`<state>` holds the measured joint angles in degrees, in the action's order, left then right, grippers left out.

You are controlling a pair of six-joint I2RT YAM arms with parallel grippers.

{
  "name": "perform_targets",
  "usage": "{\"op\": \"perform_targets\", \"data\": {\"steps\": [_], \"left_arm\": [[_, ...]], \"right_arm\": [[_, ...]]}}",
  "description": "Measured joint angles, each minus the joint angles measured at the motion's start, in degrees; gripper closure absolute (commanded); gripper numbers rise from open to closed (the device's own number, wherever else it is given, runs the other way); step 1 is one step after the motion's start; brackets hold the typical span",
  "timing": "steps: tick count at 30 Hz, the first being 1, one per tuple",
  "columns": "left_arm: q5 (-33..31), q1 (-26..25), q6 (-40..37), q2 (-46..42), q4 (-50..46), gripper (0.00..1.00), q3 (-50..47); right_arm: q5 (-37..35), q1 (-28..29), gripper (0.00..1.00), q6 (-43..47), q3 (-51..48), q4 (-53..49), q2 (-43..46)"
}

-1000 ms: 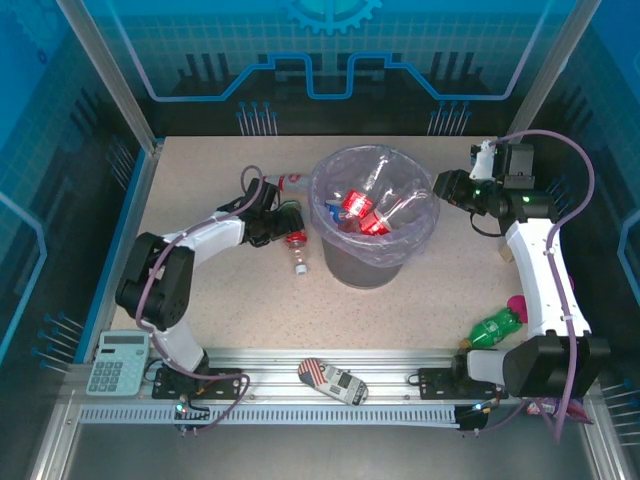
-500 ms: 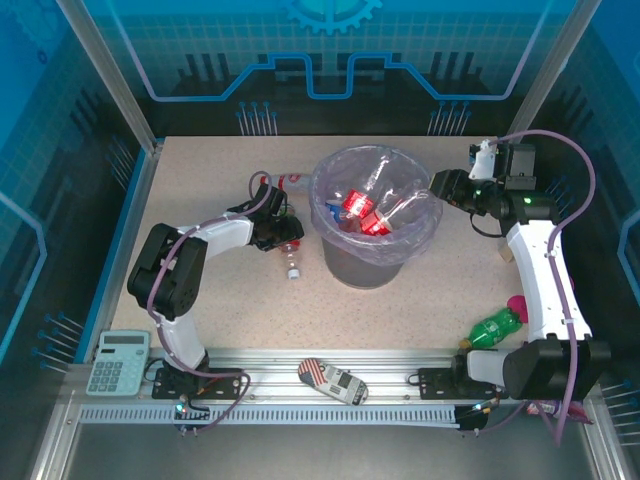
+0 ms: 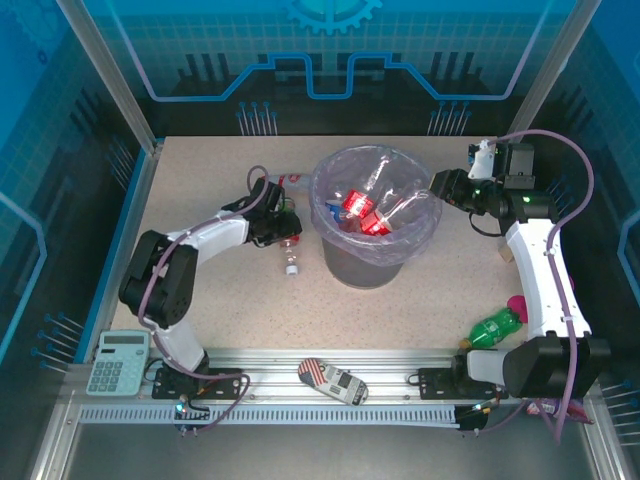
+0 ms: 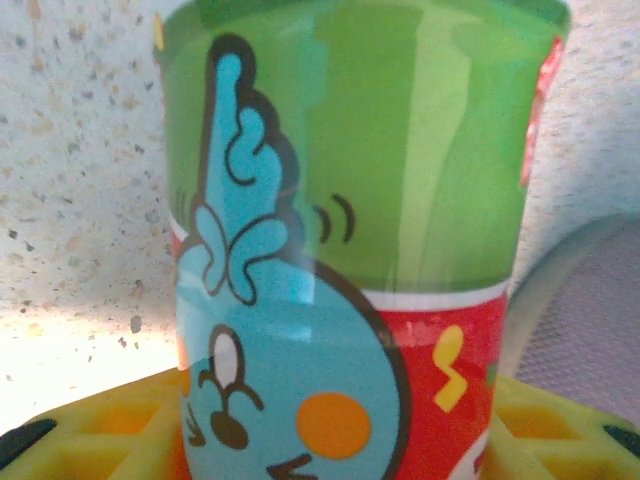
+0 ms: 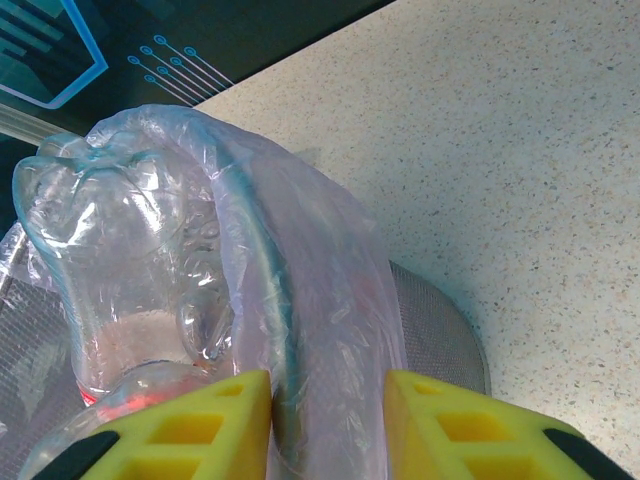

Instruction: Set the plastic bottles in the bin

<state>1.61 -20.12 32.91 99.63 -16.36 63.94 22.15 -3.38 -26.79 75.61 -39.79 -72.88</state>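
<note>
Top view, bin: one bin (image 3: 360, 268) with a lavender bag stands mid-surface (image 3: 220, 300), between the two arms.
Top view, binned bottles: at least three clear binned bottles (image 3: 352, 205) lie inside. Two show red labels, and the exact count cannot be told.
Top view, left gripper: the left gripper (image 3: 284, 228) is just left of the bin, pinching one held bottle (image 3: 290, 252) whose pale cap points toward the near edge.
Top view, far bottle: one far bottle (image 3: 292, 181) lies just behind the left gripper, partly hidden.
Top view, right gripper: the right gripper (image 3: 437, 187) is at the bin's right rim.
Top view, other things: one green bottle (image 3: 495, 326) lies near the right arm's base. One calculator (image 3: 118, 362) sits at the near left corner, and one striped object (image 3: 333, 380) is on the front rail.
Left wrist, fingers: two yellow fingers (image 4: 90, 440) press on either side of the held bottle. Its label is green above and red below, with a blue cartoon figure, and the speckled surface lies behind it.
Right wrist, fingers: two yellow fingers (image 5: 180, 430) stand part open astride the bin's rim, with the bag (image 5: 310, 280) loose between them.
Right wrist, bottle: one clear crushed bottle (image 5: 120, 250) shows through the bag, inside the bin.
</note>
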Motion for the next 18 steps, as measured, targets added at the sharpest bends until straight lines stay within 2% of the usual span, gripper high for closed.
{"op": "perform_targets", "data": {"steps": [5,12,18], "left_arm": [[-1.4,0.02,-6.97,-6.25,-5.64,0.62,6.99],[-2.29,0.02,-20.48,-13.31,-12.57,0.62,25.4],[0.46,-0.61,-28.2,-17.2,-14.32,0.63,33.59]], "right_arm": [[0.0,0.04,0.65,0.0,0.0,0.0,-0.09],[-0.26,0.46,0.65,-0.02,0.0,0.39,-0.22],[-0.74,0.83,0.65,-0.11,0.0,0.44,-0.22]]}}
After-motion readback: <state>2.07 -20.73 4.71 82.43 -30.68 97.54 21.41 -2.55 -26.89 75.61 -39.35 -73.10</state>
